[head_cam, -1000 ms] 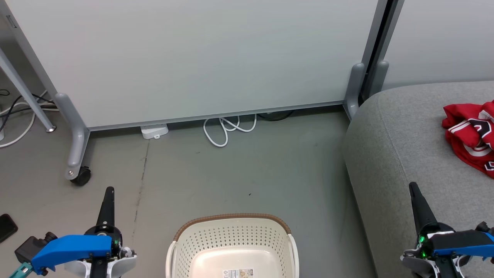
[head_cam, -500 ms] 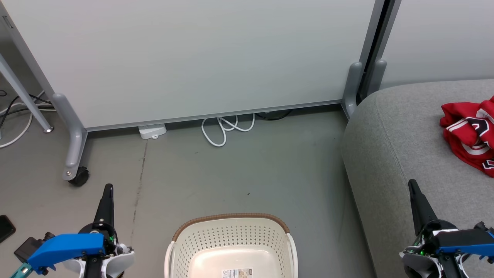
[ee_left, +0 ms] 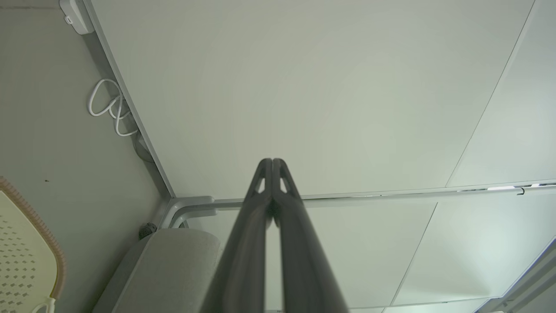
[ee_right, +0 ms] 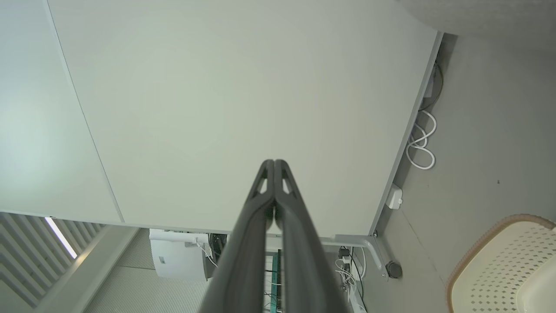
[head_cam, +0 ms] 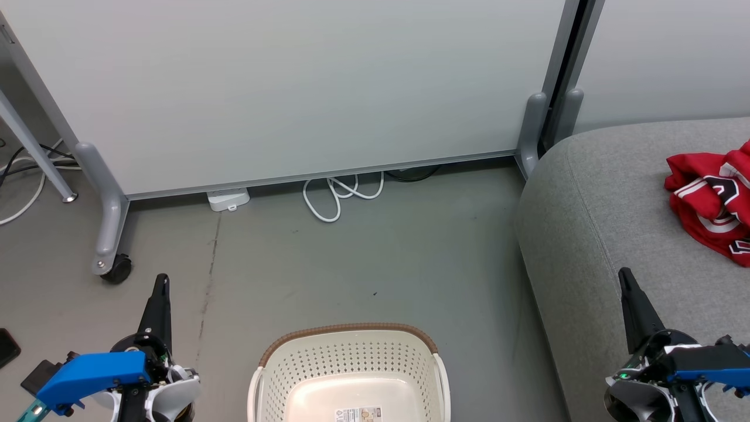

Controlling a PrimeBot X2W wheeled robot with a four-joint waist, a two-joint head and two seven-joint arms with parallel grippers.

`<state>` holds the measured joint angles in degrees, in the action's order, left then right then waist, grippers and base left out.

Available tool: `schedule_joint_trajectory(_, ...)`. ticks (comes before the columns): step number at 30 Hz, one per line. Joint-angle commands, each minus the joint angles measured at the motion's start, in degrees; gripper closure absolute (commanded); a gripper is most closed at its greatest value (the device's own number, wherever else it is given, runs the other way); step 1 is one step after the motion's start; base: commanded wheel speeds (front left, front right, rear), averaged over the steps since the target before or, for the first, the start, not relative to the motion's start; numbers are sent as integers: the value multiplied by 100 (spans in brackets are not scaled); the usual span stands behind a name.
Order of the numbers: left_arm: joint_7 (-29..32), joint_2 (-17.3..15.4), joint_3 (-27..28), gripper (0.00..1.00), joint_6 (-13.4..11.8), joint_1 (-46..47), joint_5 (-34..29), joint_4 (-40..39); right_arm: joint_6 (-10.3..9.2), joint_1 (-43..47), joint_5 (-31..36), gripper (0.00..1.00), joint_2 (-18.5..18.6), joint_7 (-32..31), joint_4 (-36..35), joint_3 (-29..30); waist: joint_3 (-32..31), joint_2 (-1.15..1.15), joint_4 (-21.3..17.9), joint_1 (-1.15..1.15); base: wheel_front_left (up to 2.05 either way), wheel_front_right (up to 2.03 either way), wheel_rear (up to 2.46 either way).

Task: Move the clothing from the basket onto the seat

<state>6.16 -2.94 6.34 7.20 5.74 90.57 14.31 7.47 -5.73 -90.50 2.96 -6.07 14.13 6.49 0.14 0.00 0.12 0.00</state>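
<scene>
The cream-white perforated plastic laundry basket (head_cam: 351, 360) stands on the grey floor (head_cam: 363, 252), at the near middle. To its right, near it, is the large grey woven-fabric seat (head_cam: 603, 205). The bright red striped clothing (head_cam: 706, 199) lies on the seat, toward the far right. Behind the basket, well apart, stands the pale grey wheeled partition panel (head_cam: 293, 88). A looped white cable (head_cam: 337, 199) and a small white plastic box (head_cam: 227, 200) lie on the floor at its lower edge. The left gripper (head_cam: 161, 280) is over the floor left of the basket, and the right gripper (head_cam: 623, 273) is over the near part of the seat.
</scene>
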Motion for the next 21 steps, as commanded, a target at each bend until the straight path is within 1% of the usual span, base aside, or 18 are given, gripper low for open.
schedule_joint_trajectory(1,34,9,24,100,51,81,108,-36,4,-80,-114,100,-14,-51,-19,11,1,0,-4,0,0,0,0)
schedule_joint_trajectory(4,65,11,39,100,53,83,214,-39,4,-89,-224,100,-15,-73,-17,12,4,0,-12,0,0,0,0)
schedule_joint_trajectory(21,60,10,35,100,52,75,189,-36,4,-85,-197,100,-15,-68,-17,10,4,0,-12,0,0,0,0)
